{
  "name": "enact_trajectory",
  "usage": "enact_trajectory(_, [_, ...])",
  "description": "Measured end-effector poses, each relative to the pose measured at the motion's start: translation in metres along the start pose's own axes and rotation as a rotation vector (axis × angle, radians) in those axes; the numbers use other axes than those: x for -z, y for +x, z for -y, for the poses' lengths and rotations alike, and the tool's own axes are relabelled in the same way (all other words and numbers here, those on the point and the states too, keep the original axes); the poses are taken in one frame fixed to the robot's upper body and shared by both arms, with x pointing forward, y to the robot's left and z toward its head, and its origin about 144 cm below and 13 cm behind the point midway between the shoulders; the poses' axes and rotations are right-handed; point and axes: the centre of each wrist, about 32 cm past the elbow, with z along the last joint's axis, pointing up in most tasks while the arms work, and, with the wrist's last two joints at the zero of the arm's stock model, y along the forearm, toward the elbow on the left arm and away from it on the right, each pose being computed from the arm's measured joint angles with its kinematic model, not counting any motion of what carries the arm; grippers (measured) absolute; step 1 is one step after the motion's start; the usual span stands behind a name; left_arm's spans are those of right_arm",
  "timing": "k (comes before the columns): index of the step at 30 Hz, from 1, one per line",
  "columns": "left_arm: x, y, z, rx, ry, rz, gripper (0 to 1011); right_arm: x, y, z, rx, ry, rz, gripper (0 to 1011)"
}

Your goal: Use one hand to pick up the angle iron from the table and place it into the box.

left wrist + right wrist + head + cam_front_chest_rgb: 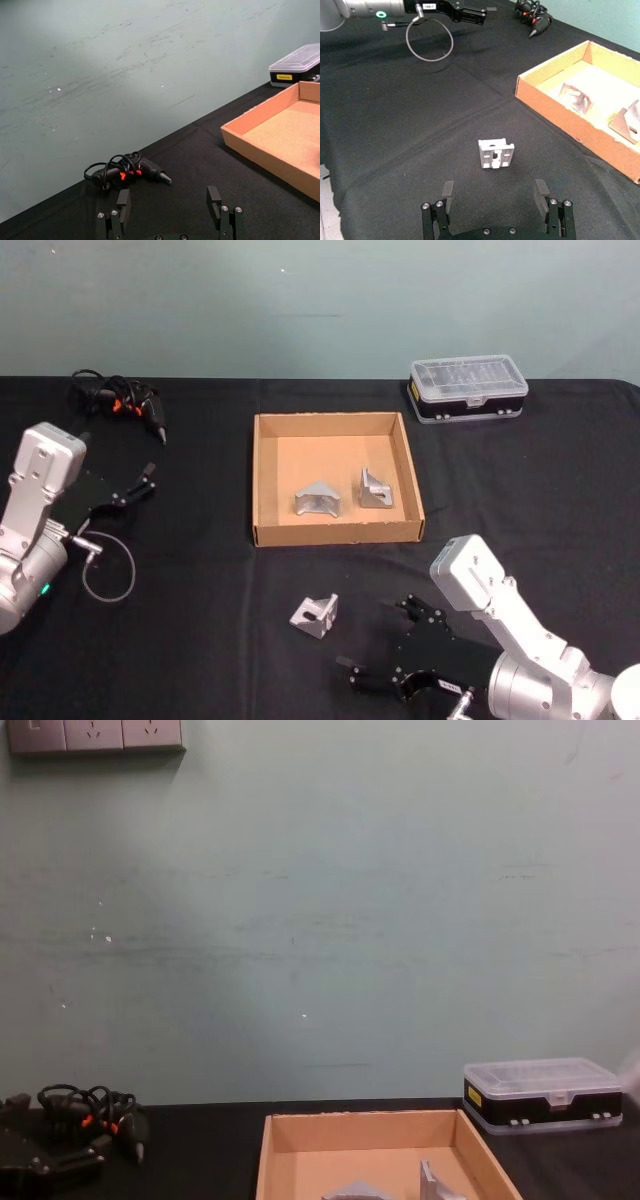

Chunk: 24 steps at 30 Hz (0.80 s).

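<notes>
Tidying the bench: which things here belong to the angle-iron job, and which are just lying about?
Job: angle iron on the table, cardboard box, open right gripper.
Lying about: black case, corded tool, parked left gripper.

The worktop [560, 490] is matte black, and the wall [320, 300] is pale green. The box [268, 480] is plain tan cardboard. The angle iron [315, 616] is silver-grey, as are the brackets [319, 500] in the box. The right claw [378, 638] and the left claw [148, 481] are black, on silver-white arms [40, 475]. The case [468, 388] is black with a clear lid and a yellow label. The corded tool [118, 400] looks black, with what may be orange-red marks.
</notes>
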Motion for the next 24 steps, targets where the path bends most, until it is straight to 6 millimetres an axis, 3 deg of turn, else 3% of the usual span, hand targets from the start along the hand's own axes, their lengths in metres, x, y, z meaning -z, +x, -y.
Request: enact_trajectory(24, [0.0, 0.0, 0.0, 0.0, 0.0, 0.0, 1000, -0.007, 0.003, -0.034, 0.009, -0.002, 0.015, 1002])
